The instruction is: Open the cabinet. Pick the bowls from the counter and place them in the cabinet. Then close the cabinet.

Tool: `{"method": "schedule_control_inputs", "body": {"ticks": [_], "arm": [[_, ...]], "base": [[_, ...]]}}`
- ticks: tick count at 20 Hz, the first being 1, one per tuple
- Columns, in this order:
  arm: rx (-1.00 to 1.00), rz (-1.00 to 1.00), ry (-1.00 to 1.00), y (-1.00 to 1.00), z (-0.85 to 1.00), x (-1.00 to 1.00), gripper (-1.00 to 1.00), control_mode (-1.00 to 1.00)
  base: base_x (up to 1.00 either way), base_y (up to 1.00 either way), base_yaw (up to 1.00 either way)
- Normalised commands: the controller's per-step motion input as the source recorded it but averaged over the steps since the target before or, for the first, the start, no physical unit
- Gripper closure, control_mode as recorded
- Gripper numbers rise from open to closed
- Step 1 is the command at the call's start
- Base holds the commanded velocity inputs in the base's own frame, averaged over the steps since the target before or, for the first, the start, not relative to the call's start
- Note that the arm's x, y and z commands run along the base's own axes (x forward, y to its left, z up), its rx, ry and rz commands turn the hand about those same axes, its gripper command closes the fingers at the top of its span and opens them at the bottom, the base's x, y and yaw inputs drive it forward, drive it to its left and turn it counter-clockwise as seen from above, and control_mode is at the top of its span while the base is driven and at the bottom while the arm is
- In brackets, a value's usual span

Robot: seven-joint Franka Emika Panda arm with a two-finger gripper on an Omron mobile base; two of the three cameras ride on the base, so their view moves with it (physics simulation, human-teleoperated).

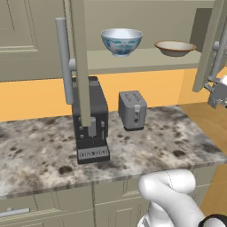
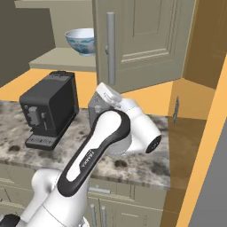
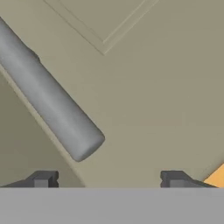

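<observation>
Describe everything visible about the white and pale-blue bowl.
The white and pale-blue bowl is small, deep and rounded, glossy like glazed ceramic, with a pale inside and blue patterning around its outer wall above a narrow foot. It stands upright and looks empty on the cabinet shelf, between the two open doors. The tan bowl sits apart to its right on the same shelf in the left base view. Nothing touches it but the shelf. The right base view shows it partly hidden behind the right door.
</observation>
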Motion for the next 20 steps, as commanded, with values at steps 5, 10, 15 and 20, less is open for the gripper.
{"method": "schedule_control_inputs", "body": {"ticks": [5,10,15,20], "arm": [[-0.1,0.11,-0.07,0.26,0.0,0.37,-1.0,-1.0],[-0.1,0.08,-0.04,0.22,0.0,0.33,-1.0,-1.0],[-0.12,0.01,0.0,0.12,0.02,0.35,-1.0,-1.0],[-0.13,-0.12,0.0,0.04,0.02,0.38,-1.0,-1.0]], "base": [[0.0,0.0,0.0],[0.0,0.0,0.0],[0.0,0.0,0.0],[0.0,0.0,0.0]]}}
